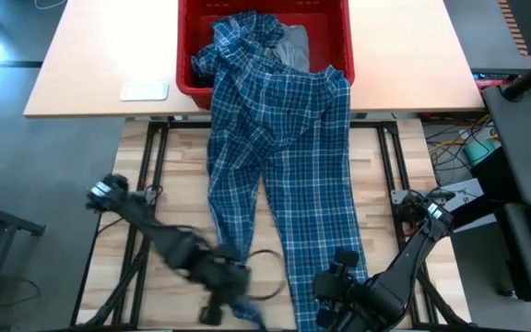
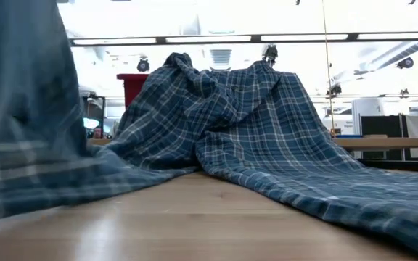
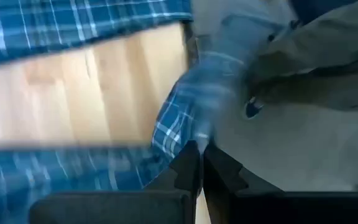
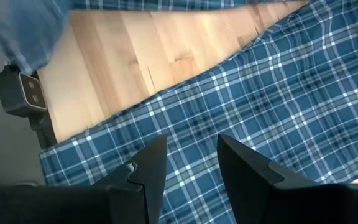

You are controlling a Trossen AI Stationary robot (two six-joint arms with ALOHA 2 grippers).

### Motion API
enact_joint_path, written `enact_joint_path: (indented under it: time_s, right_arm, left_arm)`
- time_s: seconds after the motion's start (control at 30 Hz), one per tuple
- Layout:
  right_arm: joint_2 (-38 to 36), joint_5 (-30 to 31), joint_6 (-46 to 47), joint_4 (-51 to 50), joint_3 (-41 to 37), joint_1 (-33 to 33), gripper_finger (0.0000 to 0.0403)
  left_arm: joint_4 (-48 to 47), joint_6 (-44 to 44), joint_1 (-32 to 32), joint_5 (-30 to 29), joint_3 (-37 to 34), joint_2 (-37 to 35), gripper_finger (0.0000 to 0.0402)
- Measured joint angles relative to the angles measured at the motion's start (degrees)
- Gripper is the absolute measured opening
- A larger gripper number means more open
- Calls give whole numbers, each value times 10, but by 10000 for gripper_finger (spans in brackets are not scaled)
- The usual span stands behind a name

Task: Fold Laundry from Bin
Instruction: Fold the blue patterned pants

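Left gripper (image 1: 231,297) clenched on plaid garment (image 1: 279,138) hem at near table edge; right gripper (image 4: 188,163) parted, hovering over cloth. High and low views show garment trailing from red bin (image 1: 192,55).

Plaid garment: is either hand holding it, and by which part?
The left hand is shut on the plaid garment at its near end. The right hand hovers open above it.

Overhead camera faces straight down; low camera looks level across the tabletop (image 2: 194,217); wrist cameras sit close. All share the plaid trousers (image 1: 284,138).
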Motion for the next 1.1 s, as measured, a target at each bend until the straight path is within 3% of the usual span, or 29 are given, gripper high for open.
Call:
enact_joint_path:
  time_s: [0.13,0.23,0.37,0.53,0.63,0.77,0.87,1.03,1.1]
  right_arm:
    - [0,1,-14,-2,0,-1,137]
    - [0,14,-16,-2,0,-1,137]
    - [0,29,-14,-2,0,-1,137]
    - [0,29,-15,2,0,-1,137]
    - [0,29,-17,5,0,-1,137]
    - [0,29,-18,7,0,-1,137]
    - [0,29,-19,20,-2,-3,137]
    - [0,40,-52,97,-21,-21,137]
    - [0,39,-80,138,-32,-34,137]
  left_arm:
    - [-93,-109,-67,-38,-18,-43,0]
    - [-110,-185,-123,-40,-58,-56,0]
    - [-59,-265,-183,-33,-147,-55,0]
    - [73,-382,-227,-22,-280,-55,0]
    - [99,-425,-238,28,-323,-55,7]
    - [79,-449,-246,101,-332,-59,50]
    - [46,-457,-250,105,-310,-75,99]
    - [-17,-478,-242,-10,-259,-111,176]
    - [-15,-495,-234,-24,-252,-133,198]
